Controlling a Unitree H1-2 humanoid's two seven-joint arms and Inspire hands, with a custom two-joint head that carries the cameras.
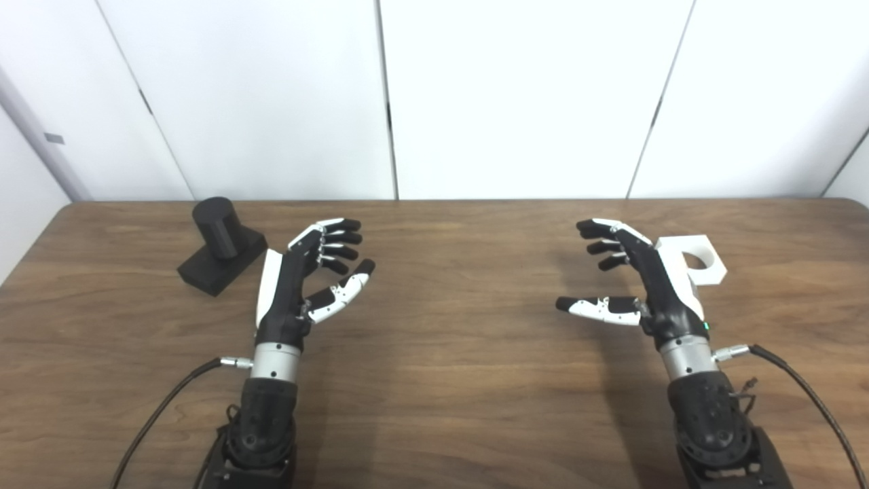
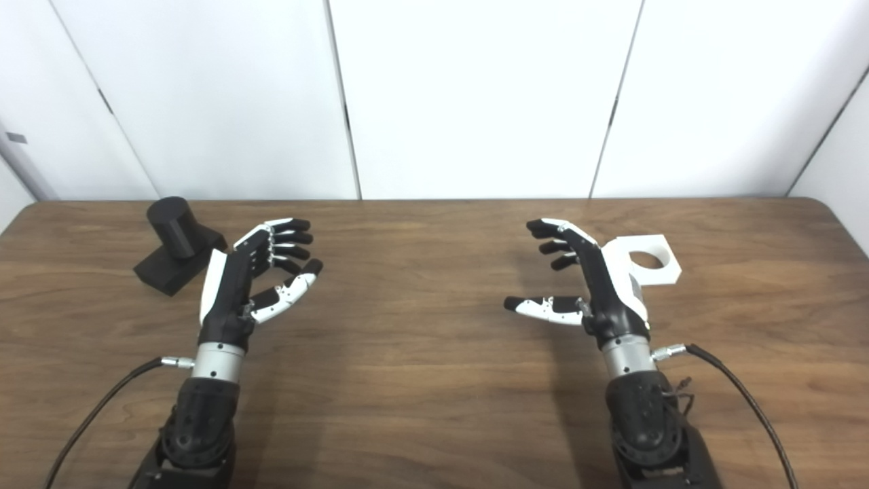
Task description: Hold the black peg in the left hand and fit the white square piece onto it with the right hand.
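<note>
Nearest the camera, 2 black forearms with silver wrist cuffs rise from the bottom edge over the brown wood-grain table, each trailing a thin black cable off its outer side. The left hand, black with white panels, hovers palm inward with its fingers spread and gently curled and its thumb angled out toward the centre; it is wide and holds nothing. The right hand mirrors it, fingers apart and curled toward the middle of the table, thumb stretched flat to the left; it too is wide and holds nothing.

The black cylindrical peg on its black rectangular base stands upright at the far left of the table, just beyond and to the outside of the left hand, apart from it. The white square plastic piece with a round hole lies flat on the table behind the right hand, partly hidden by the back of that hand; whether they touch cannot be told. White wall panels with dark seams stand behind the far edge.
</note>
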